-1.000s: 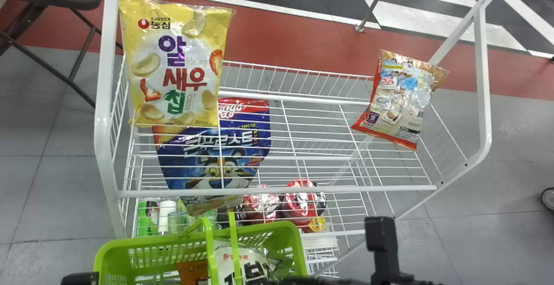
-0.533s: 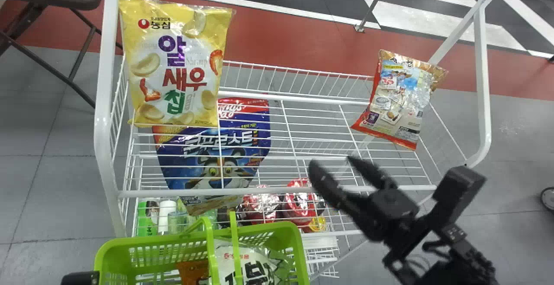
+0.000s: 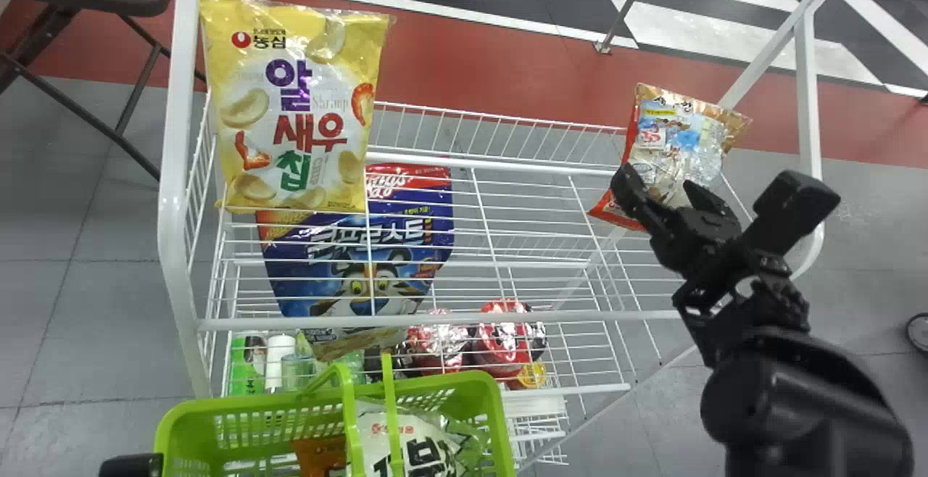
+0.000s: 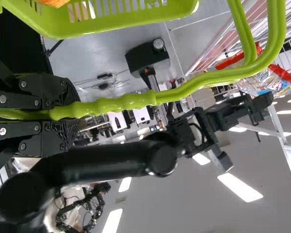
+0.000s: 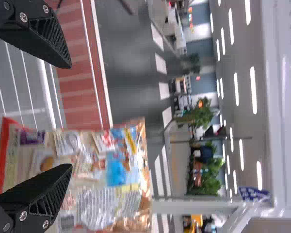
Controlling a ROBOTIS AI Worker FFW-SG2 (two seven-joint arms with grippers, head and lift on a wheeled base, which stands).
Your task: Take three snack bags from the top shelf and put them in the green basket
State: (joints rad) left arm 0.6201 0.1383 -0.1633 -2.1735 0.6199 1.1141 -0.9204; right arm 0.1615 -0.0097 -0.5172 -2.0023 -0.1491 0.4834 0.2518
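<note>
Hanging over the right end of the top shelf point(image 3: 536, 317), the right gripper point(image 3: 663, 188) had its fingers point(image 5: 43, 35) spread wide apart with nothing gripped between them. In the head view they overlapped the lower part of the red-edged snack bag point(image 3: 681, 140); whether they touched it could not be told. That bag sat at the shelf's right end, tilted, with its printed back turned up toward the head camera. In the right wrist view it lay just past the fingertips, partly behind one of them.

At the left end of the same shelf was the yellow snack bag point(image 3: 293, 111), its front facing the head camera. Under the shelf wires, lower in the white rack point(image 3: 174, 194), lay a big blue bag point(image 3: 362, 245), with red packs point(image 3: 502, 336) farther down.

The green basket point(image 3: 217, 406) was in front of the rack, toward its left side, holding a white and green bag point(image 3: 406, 441) and a small orange packet point(image 3: 319, 455). The left gripper point(image 3: 130, 465) was beside the basket's left edge in the head view. Seen from its own wrist, the left gripper point(image 4: 70, 112) had its fingers closed around the green handle point(image 4: 131, 101), one on either side of it.
</note>
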